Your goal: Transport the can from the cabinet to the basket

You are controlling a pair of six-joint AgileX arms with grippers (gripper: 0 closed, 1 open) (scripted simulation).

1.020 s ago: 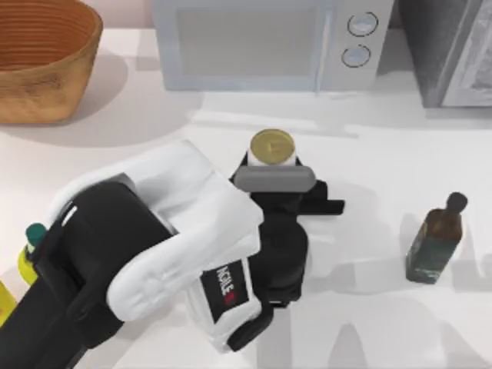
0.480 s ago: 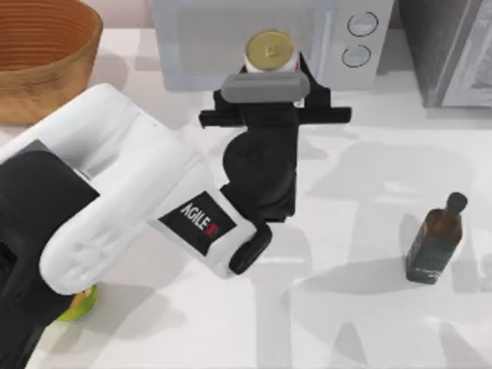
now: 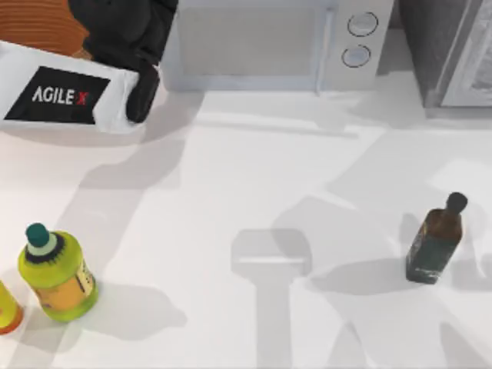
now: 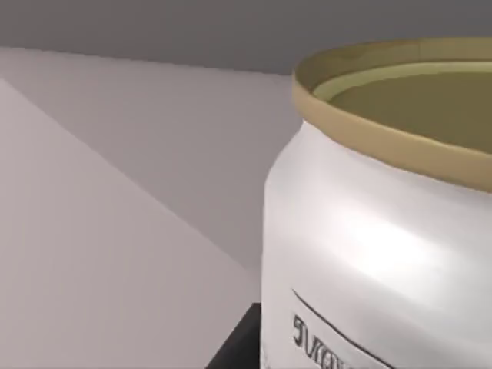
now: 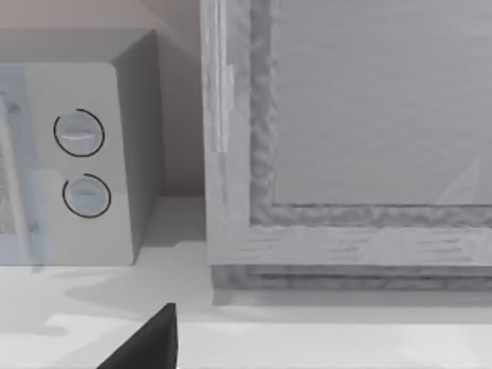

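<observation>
One relation is deciding the coming move: the can (image 4: 369,231) is sitting right at my left gripper (image 3: 123,23), and that gripper is still to the right of the basket (image 3: 38,23) at the table's (image 3: 231,192) far left corner. So the drop, as I judge it, is lying off to my left, not straight below me. I am gripping the can, I believe: in the left wrist view it is looming very close, with a dark finger edge (image 4: 238,350) beside its lower wall. Its long axis seems to be running across my fingers' reach, with the rim at the top of the wrist view.

The can is looking glossy white, with a dull gold rim, a recessed gold top and a scrap of dark lettering low on its side.

My right arm is idling by the cabinet (image 5: 346,100), well apart from the basket, so the left one is much the nearer. The cabinet (image 3: 430,46) is standing at the far right, beside the microwave (image 3: 254,46).
</observation>
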